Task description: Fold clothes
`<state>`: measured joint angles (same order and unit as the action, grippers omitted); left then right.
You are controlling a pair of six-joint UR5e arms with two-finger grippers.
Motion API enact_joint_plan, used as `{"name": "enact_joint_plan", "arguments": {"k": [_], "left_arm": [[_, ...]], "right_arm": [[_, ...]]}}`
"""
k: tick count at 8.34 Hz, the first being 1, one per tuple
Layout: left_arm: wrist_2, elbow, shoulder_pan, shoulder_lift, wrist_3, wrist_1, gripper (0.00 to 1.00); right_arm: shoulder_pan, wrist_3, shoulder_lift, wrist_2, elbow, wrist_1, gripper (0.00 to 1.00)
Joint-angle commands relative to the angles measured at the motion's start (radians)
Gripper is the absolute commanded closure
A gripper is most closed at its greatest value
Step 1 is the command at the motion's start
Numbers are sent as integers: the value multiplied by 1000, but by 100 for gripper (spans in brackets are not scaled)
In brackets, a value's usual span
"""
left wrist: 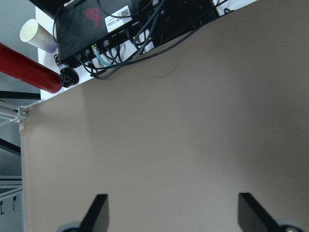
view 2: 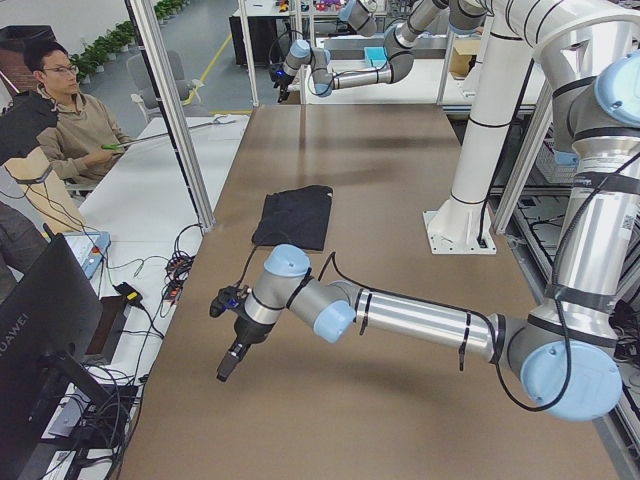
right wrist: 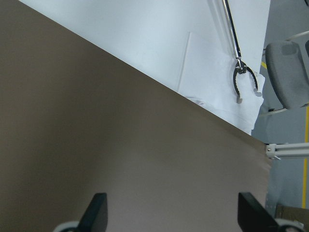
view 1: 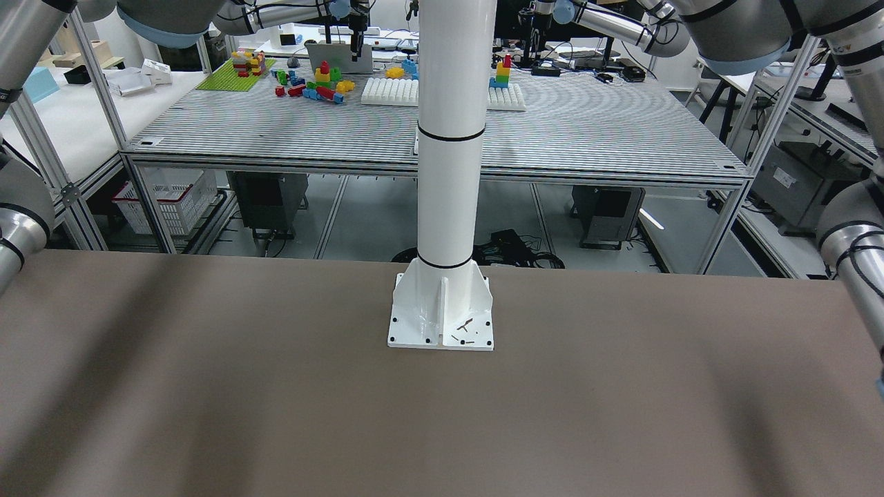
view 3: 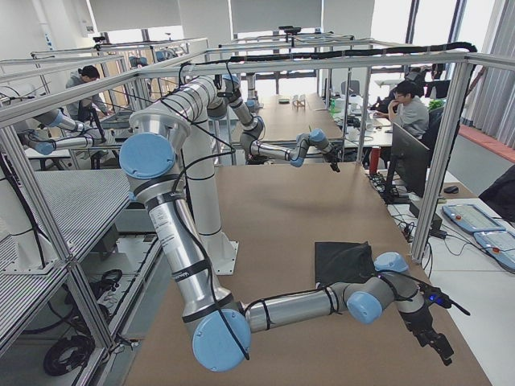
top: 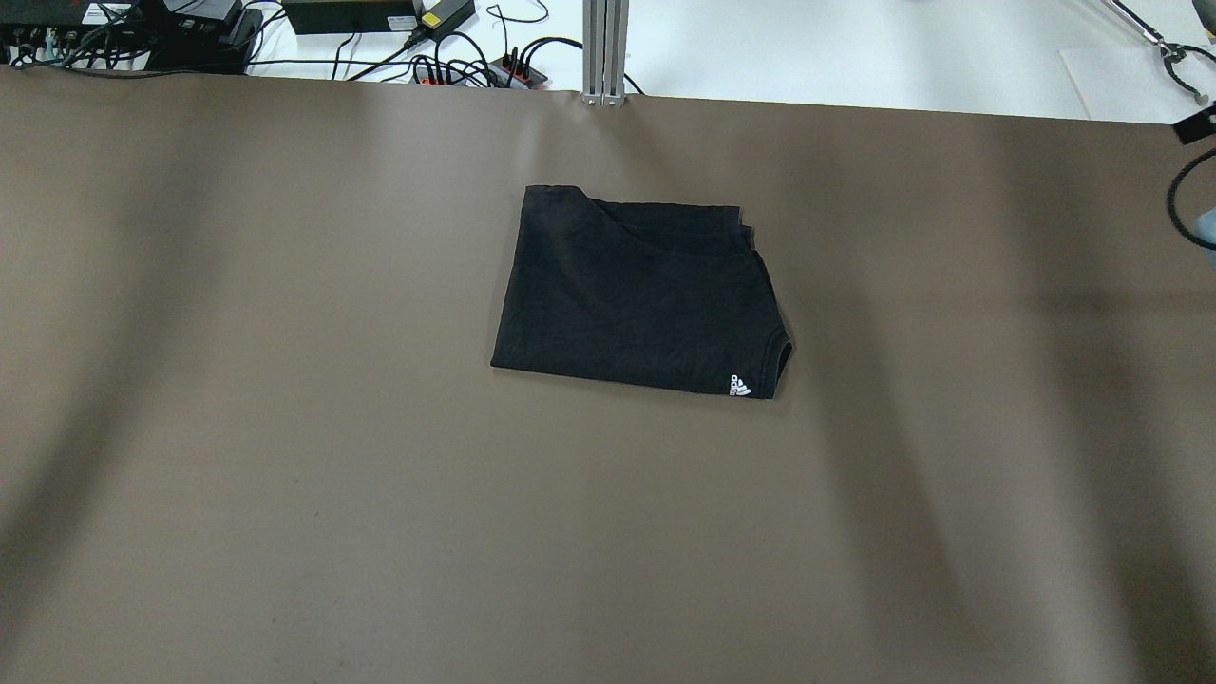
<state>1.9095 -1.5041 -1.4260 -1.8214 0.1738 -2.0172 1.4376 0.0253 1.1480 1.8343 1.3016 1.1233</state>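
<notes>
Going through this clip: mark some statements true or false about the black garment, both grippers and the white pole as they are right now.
1. The flat black fabric garment lies folded on the brown table. True.
2. The left gripper is shut on the garment. False: it is open over bare table.
3. A small white logo shows at one garment corner. True.
4. The right gripper holds cloth. False: it is open and empty.
5. The garment touches the white pole's base. False: they lie apart.

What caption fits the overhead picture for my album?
Folded black garment with a small white logo lying on the brown table.
</notes>
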Motion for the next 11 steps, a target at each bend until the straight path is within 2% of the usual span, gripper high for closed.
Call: {"name": "enact_joint_plan", "arguments": {"k": [1,3,4,6,11], "left_arm": [[173,67,-221,14,-187,-35,6],[212,61,-292,17,-198,-32,6],[191,20,-295,49,-197,-32,6],[128,-19,-292,67,-192,-31,6],[54,-38,-289,77,-188,-32,6]], "right_arm": [[171,-178,67,103,37,7,5],[219,-200,175,122,144,9,5],[219,-200,221,122,184,1,5],[221,-199,243,120,206,4,5],[248,-196,243,118,206,7,5]]}}
